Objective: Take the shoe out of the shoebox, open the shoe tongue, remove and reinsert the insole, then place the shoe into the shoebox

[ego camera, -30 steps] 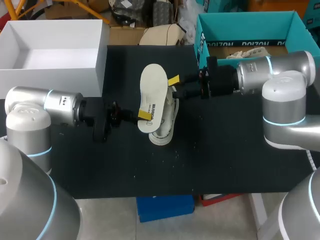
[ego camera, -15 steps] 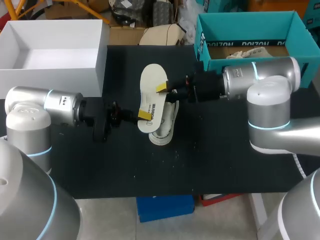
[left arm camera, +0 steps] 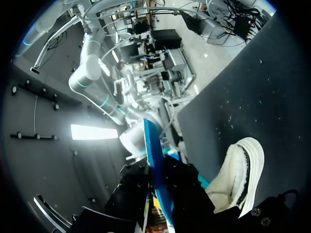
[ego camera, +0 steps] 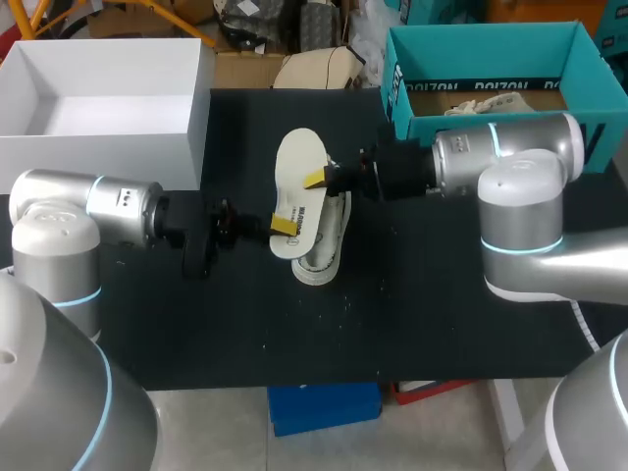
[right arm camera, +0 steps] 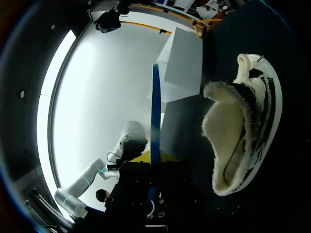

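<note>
A white insole with a blue underside is held flat above the white fleece-lined shoe, which stands upright on the black table. My left gripper is shut on the insole's near end. My right gripper is shut on its right edge near the middle. In the left wrist view the insole stands edge-on between the fingers, with the shoe beside them. In the right wrist view the insole rises out of my right gripper, and the shoe lies beside it with its lining showing.
An open white shoebox stands at the table's back left corner. A teal box with paper inside stands at the back right, just behind my right arm. Bare black tabletop lies in front of the shoe.
My right gripper has moved left to the insole and closed on its edge. The left arm, the insole and the shoe have stayed where they were.
</note>
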You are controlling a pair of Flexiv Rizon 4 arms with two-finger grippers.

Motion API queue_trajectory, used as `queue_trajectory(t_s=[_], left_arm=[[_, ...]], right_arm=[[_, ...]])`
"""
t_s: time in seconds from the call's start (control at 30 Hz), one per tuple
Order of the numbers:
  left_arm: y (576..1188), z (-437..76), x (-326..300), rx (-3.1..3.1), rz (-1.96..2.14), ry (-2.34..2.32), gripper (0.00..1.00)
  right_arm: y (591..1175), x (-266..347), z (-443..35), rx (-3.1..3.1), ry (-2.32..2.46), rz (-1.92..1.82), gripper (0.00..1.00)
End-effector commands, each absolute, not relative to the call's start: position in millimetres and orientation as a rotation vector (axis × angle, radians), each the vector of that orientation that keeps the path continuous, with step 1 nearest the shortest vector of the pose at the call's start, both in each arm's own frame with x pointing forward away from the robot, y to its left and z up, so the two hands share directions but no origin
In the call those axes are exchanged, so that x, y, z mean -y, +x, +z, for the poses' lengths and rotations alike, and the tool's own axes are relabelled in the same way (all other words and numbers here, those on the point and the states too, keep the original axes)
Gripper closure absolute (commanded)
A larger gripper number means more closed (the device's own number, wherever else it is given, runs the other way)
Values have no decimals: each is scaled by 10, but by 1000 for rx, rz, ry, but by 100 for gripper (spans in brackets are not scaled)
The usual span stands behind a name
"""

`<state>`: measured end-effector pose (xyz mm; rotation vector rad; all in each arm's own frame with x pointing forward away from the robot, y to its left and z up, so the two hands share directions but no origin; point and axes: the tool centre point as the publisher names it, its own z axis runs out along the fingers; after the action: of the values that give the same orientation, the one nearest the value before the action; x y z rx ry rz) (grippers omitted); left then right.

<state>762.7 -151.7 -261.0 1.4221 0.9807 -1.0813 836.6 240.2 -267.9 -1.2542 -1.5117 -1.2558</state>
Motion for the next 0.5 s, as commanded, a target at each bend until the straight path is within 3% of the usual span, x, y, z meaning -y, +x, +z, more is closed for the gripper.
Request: queue_trajectory(t_s=[0.03,0.33,0.5], left_arm=[[7568,-2464,1424,-1165,-979,1526,0],[7351,-1997,899,-1672,-789,1838,0],[7360,-1754,978,-1993,-587,2040,0]], right_arm=[[8364,-2413,-2687,1511,-1256,-1257,100],[8364,-2413,-2687,1511,-1256,-1257,100],[8364,-2413,-2687,1511,-1256,-1257,100]])
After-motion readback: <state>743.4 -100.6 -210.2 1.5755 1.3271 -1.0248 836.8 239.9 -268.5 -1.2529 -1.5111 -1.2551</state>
